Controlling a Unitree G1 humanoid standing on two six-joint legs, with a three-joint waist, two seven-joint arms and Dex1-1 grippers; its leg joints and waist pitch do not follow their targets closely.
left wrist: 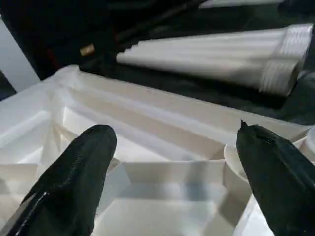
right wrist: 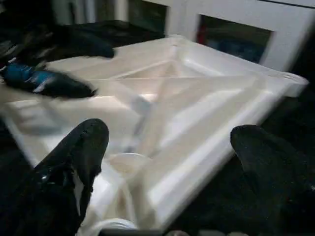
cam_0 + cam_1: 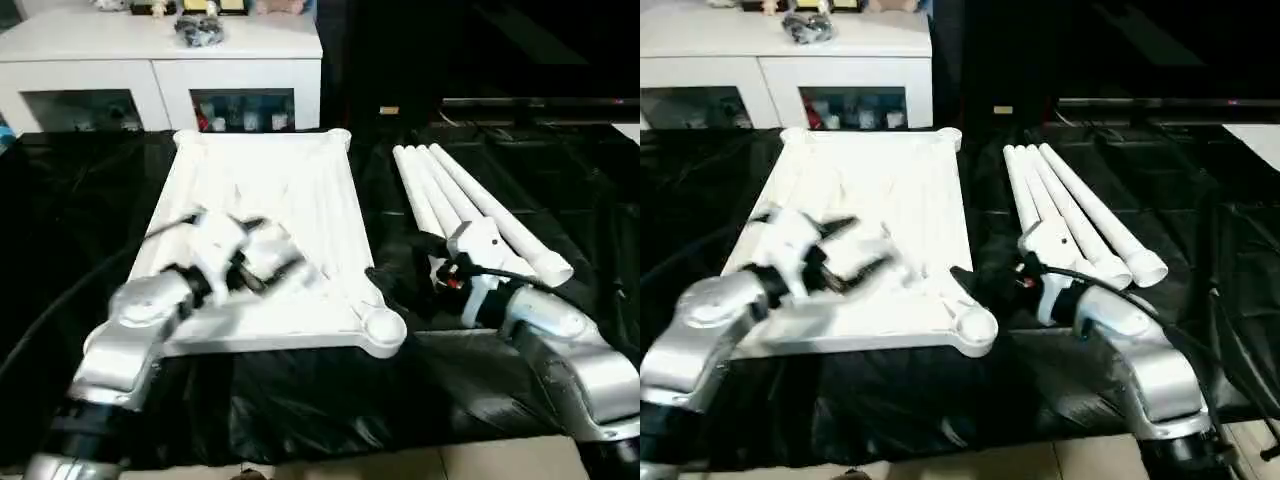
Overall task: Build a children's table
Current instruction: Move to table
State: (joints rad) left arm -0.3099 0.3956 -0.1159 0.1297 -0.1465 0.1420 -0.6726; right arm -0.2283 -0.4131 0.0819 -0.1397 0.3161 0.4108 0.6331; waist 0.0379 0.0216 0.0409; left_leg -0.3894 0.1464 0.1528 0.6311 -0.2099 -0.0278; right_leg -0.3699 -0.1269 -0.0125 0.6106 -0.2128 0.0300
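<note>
The children's table top (image 3: 300, 190) lies upside down on a black sheet, its ribbed underside up and round sockets at the corners. The white tube legs (image 3: 470, 205) lie side by side on the sheet to its right. My left gripper (image 3: 278, 250) hovers open over the near-left part of the top, fingers pointing right. In the left wrist view its black fingers (image 1: 78, 167) stand wide apart over the ribs, with the legs (image 1: 206, 56) beyond. My right gripper (image 3: 398, 262) is open and empty, between the legs and the near right corner socket (image 2: 125, 162).
A white cabinet (image 3: 160, 60) with glass doors stands behind the table top, with small items on top. The black sheet (image 3: 300, 400) covers the work table around the parts. Dark furniture (image 3: 520, 100) stands at the back right. Black cables trail from both wrists.
</note>
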